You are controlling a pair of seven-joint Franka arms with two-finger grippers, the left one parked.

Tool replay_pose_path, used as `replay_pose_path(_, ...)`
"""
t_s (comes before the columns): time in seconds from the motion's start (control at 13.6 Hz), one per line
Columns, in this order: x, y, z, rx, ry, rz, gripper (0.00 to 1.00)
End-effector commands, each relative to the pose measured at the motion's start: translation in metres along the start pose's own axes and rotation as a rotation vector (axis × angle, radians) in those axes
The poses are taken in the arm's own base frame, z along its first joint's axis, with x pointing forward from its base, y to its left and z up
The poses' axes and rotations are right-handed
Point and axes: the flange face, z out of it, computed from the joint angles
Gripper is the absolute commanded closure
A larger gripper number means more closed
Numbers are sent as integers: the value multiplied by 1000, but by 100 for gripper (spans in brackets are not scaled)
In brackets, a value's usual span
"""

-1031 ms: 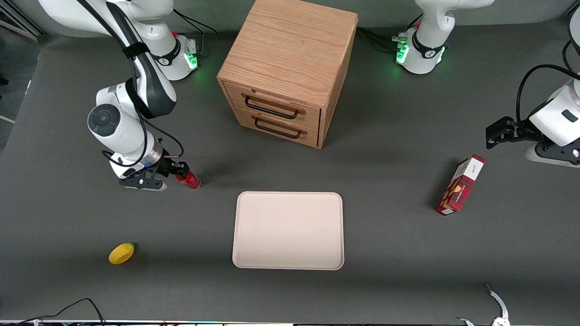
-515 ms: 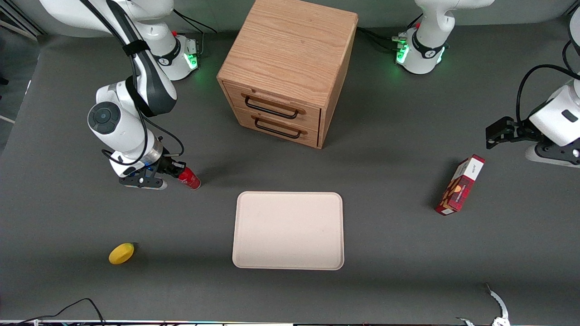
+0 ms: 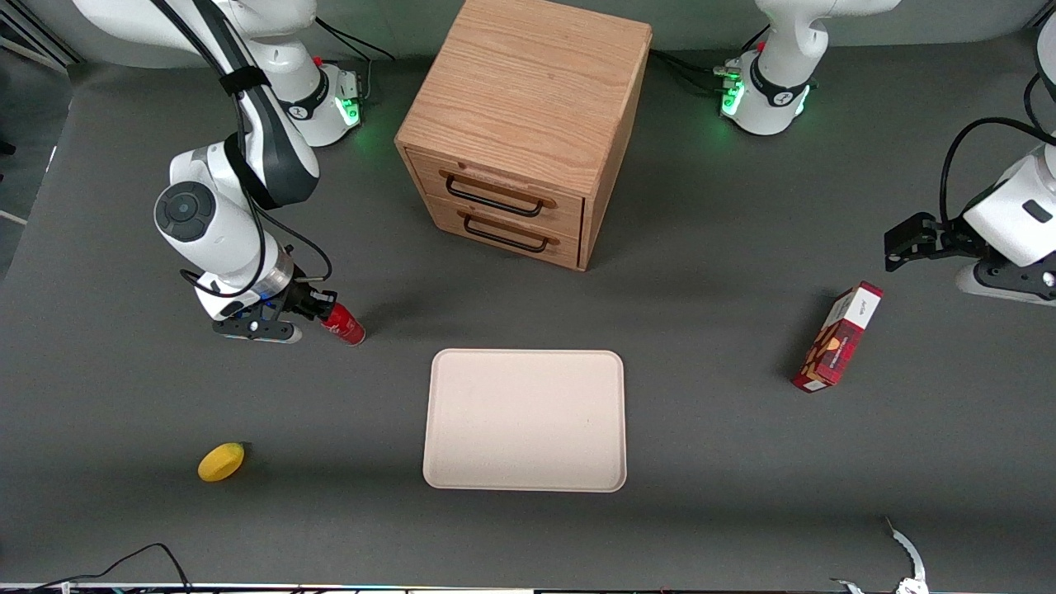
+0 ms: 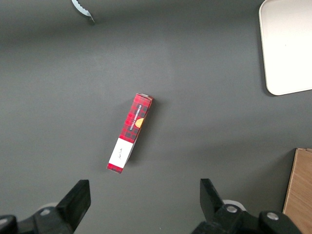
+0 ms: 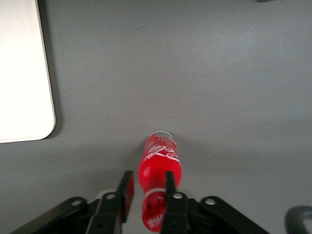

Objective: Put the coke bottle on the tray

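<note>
The coke bottle [image 3: 345,327], small, red and glossy with white script, stands on the grey table toward the working arm's end, a short way from the tray's corner. My right gripper [image 3: 320,312] is down at its top. In the right wrist view the bottle [image 5: 160,161] has its neck and cap between my gripper [image 5: 147,178] fingers; one finger lies against the neck and a narrow gap shows beside the other finger [image 5: 126,187]. The fingers are open around it. The cream-pink tray [image 3: 525,419] lies flat and bare, nearer the front camera than the drawer cabinet; its corner shows in the wrist view [image 5: 24,73].
A wooden two-drawer cabinet [image 3: 520,124] stands farther from the front camera than the tray. A yellow fruit [image 3: 221,461] lies nearer the camera than my gripper. A red plaid snack box [image 3: 837,337] lies toward the parked arm's end, also in the left wrist view [image 4: 130,140].
My right arm has shifted slightly away from the front camera, and more of the bottle's top shows. The bottle's base stays in the same spot.
</note>
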Motion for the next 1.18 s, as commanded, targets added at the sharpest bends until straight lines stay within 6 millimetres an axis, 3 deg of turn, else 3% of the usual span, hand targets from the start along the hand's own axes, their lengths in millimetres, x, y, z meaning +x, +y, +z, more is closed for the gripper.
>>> replay_pose_path(0.0, -1, -2, -9, -16, 4, 18, 0)
replay_pose_path(0.22, -4, -7, -8, -16, 0, 10, 0)
replay_pose_path(0.44, -8, -9, -29, -25, -4, 10, 0)
replay_pose_path(0.59, -5, -10, -79, -29, 15, 19, 0)
replay_pose_path(0.96, -2, 0, -261, 5, -55, 53, 0)
replay_pose_path(1.1, -12, 9, -305, 3, -80, 31, 0)
